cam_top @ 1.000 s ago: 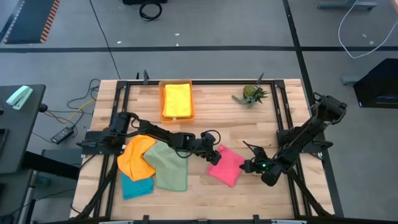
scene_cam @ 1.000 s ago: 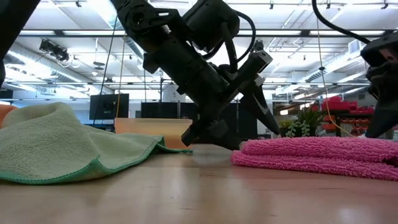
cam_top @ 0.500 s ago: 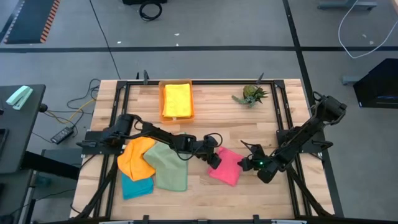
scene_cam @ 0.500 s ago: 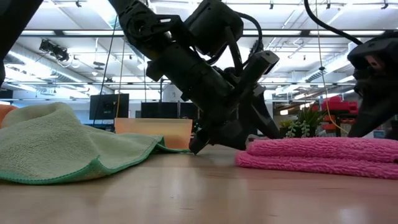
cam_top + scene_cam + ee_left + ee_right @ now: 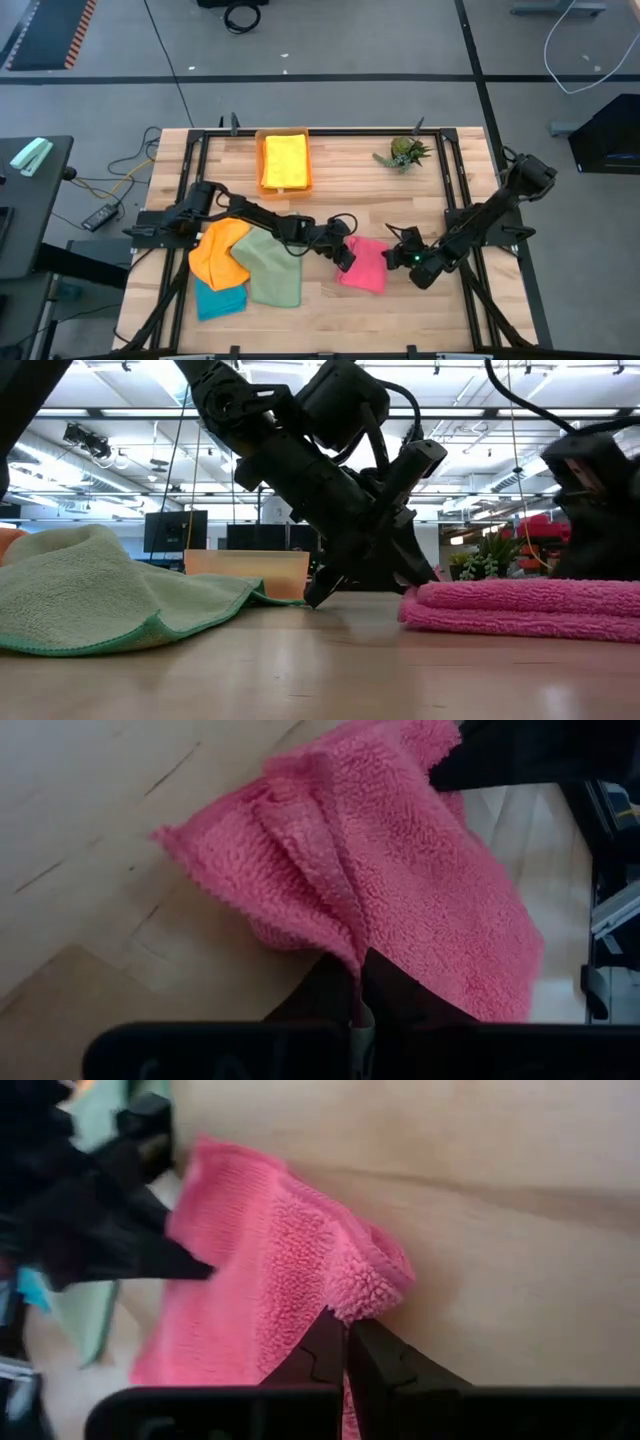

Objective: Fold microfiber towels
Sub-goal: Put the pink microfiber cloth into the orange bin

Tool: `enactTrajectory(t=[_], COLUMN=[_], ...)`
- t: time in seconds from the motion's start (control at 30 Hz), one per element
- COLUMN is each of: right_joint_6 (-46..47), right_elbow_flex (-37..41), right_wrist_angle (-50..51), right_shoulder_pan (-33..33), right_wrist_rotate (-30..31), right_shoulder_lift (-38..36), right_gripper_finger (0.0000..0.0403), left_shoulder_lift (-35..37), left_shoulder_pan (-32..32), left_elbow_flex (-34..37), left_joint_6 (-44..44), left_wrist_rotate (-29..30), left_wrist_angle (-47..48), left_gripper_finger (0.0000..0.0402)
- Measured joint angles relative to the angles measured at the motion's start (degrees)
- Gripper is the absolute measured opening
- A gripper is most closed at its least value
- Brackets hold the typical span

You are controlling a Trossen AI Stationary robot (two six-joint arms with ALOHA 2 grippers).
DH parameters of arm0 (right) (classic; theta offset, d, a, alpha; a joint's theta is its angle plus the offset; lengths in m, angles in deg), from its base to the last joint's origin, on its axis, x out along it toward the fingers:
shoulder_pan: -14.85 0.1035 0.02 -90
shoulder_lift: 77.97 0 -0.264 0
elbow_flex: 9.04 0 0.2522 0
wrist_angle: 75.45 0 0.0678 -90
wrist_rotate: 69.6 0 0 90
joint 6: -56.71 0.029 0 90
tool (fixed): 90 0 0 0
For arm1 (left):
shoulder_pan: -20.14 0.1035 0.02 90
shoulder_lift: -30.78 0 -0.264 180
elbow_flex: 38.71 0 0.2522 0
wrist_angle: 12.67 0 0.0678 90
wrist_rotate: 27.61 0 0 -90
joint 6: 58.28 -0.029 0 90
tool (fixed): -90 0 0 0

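Observation:
A pink microfiber towel [image 5: 365,265], folded in several layers, lies flat on the table right of centre. My left gripper [image 5: 346,256] is shut on its left edge and my right gripper [image 5: 401,261] is shut on its right edge. Both reach in low over the wood. In the low view the pink towel [image 5: 520,610] lies beside the left arm's wrist. Orange [image 5: 220,252], sage green [image 5: 272,268] and teal [image 5: 220,299] towels lie overlapped at the near left. A yellow towel [image 5: 284,158] lies in the orange tray. My left gripper [image 5: 358,1005] pinches a raised fold at the towel's left edge [image 5: 335,945] between its two fingers. It comes in low from the table's left. The towel rests on the table. My right gripper [image 5: 347,1342] pinches the rolled edge on the towel's right side [image 5: 365,1295] between its two fingers. It comes in low from the table's right, and the towel stays on the wood.
The orange tray [image 5: 262,170] stands at the far middle-left. A small spiky green plant [image 5: 404,152] stands at the far right. Black frame rails run along the table's sides. Bare wood shows at the near middle and between tray and plant.
Both grippers have closed in on the pink towel from either side and shut on its edges. My right gripper has moved toward the table's left and my left gripper slightly toward the right. The towel's left edge has been pushed a little to the right, bunching it narrower.

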Motion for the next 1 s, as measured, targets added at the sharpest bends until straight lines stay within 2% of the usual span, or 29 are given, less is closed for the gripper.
enactTrajectory(t=[0.17,0.37,0.5,0.6,0.77,0.9,1.0], right_joint_6=[-10.29,-28.66,-42.60,-51.97,-65.58,-71.83,-75.31], right_elbow_flex=[-1.57,-5.03,-8.01,-10.87,-17.44,-24.59,-31.77], right_wrist_angle=[-1.08,1.86,2.79,3.49,3.13,3.31,3.57], right_shoulder_pan=[-4.25,-12.47,-21.30,-29.61,-44.64,-53.00,-56.56], right_wrist_rotate=[-0.23,-1.66,-6.20,-12.49,-25.50,-34.32,-38.10], right_shoulder_lift=[-4.64,-13.31,-18.06,-19.47,-16.03,-7.95,0.01], right_gripper_finger=[0.0008,0.0007,0.0006,0.0006,0.0006,0.0005,0.0005], left_shoulder_lift=[4.23,11.28,17.91,21.64,27.42,29.02,30.23], left_shoulder_pan=[2.29,4.13,5.09,6.45,9.81,13.05,16.25], left_elbow_flex=[0.41,0.21,-0.12,0.08,-0.19,0.10,-0.16], left_joint_6=[-0.79,-1.32,-1.50,-0.71,2.54,3.00,0.49], left_wrist_rotate=[1.57,5.38,10.79,16.01,19.97,20.06,20.21], left_wrist_angle=[3.02,10.13,16.20,23.40,33.09,41.71,46.23], left_gripper_finger=[0.0011,0.0011,0.0011,0.0011,0.0011,0.0011,0.0011])
